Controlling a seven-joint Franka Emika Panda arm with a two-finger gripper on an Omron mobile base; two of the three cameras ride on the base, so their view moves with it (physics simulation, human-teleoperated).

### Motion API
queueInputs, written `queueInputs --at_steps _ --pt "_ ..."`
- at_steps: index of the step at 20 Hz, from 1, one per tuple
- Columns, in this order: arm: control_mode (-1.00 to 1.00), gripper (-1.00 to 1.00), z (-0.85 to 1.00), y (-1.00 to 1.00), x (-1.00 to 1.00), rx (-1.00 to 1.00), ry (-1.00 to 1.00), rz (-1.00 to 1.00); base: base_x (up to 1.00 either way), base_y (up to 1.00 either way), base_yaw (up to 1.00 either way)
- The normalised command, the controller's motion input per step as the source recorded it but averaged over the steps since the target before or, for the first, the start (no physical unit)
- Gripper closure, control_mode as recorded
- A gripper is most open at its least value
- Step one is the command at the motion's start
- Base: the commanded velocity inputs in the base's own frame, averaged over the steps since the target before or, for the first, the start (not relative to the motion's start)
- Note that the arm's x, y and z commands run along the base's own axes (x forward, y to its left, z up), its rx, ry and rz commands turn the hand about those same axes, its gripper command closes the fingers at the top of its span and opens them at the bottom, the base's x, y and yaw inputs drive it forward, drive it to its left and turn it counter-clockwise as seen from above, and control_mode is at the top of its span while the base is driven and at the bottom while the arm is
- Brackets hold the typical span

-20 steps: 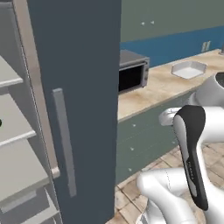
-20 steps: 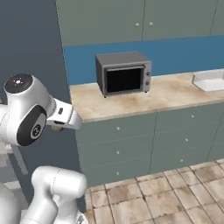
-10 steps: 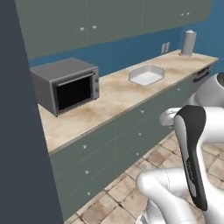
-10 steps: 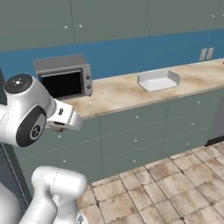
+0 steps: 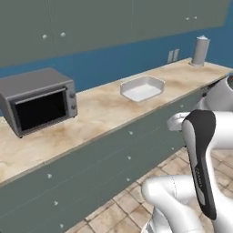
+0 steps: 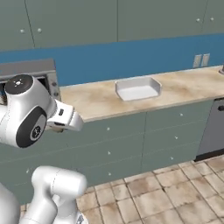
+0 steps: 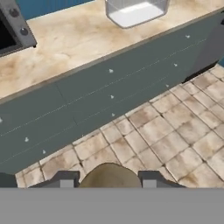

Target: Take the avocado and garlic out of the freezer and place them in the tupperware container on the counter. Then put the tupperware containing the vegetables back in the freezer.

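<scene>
In the hand view the garlic [image 7: 110,176], a pale tan lump, sits between my dark fingertips [image 7: 65,180] at the bottom edge. My gripper [image 7: 107,181] is shut on it, above the tiled floor in front of the cabinet fronts. The white tupperware container [image 5: 142,88] [image 6: 138,89] [image 7: 135,11] rests on the beige counter [image 5: 104,111] [image 6: 186,87] [image 7: 74,39], well ahead of the gripper; its inside looks plain white. The avocado and the freezer are out of view.
A grey countertop oven [image 5: 38,100] [image 6: 30,72] [image 7: 11,28] stands on the counter left of the container. A grey canister [image 5: 200,51] is at the counter's far right by a wall outlet [image 6: 201,60]. A dark appliance front [image 6: 214,127] ends the cabinets.
The base has driven right along the counter, so the whole scene shifted left. The freezer slid out of view and the container came toward the middle.
</scene>
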Motion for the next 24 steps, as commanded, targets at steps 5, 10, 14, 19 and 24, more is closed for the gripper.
queueInputs --at_steps 5,10,14,19,24 --pt "1.0 1.0 0.0 0.0 0.0 0.0 0.0 0.0 0.99 -0.79 0.41" --pt "1.0 1.0 0.0 0.0 0.0 0.0 0.0 0.0 0.92 -0.79 0.47" --pt "1.0 1.0 0.0 0.0 0.0 0.0 0.0 0.0 0.64 -0.82 0.46" --pt "1.0 1.0 0.0 0.0 0.0 0.0 0.0 0.0 0.73 -0.6 0.37" --pt "1.0 1.0 0.0 0.0 0.0 0.0 0.0 0.0 0.68 -0.28 0.25"
